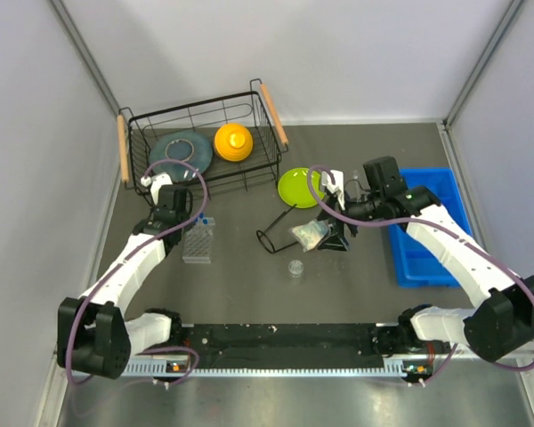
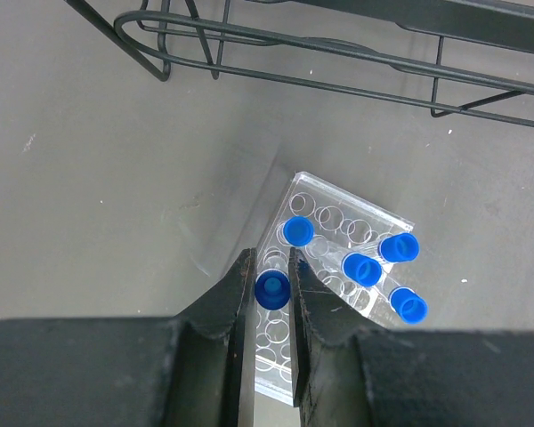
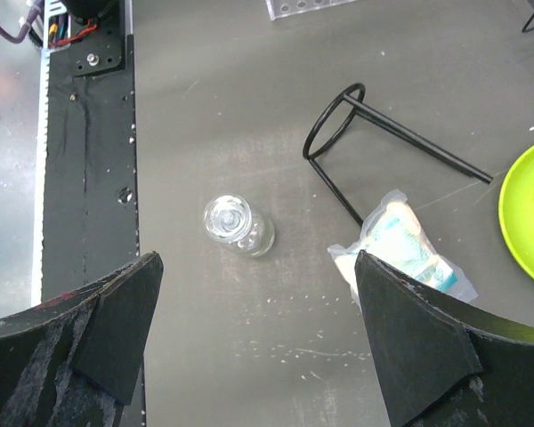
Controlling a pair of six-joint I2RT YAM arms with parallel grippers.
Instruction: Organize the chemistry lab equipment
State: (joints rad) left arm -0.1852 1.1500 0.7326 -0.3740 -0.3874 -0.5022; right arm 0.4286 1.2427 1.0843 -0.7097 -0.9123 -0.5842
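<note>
left pincer [image 2: 271, 267] clamps a blue-capped tube [image 2: 272, 291] at the rack [image 2: 360, 212] edge; right pincer [image 3: 256, 260] gapes wide, empty.

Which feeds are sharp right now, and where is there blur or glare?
Left wrist: the left claw, shut on a tube, is soft up close, the blue caps and rack sharp. Right wrist: the right claw is dark and soft, the dish shows glints. Top: even light, soft shadows, the rack hardly stands out.

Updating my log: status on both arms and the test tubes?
Left end effector shut on blue-capped test tube at tube rack. Right end effector open, empty, near small glass dish. Nothing blocking.
</note>
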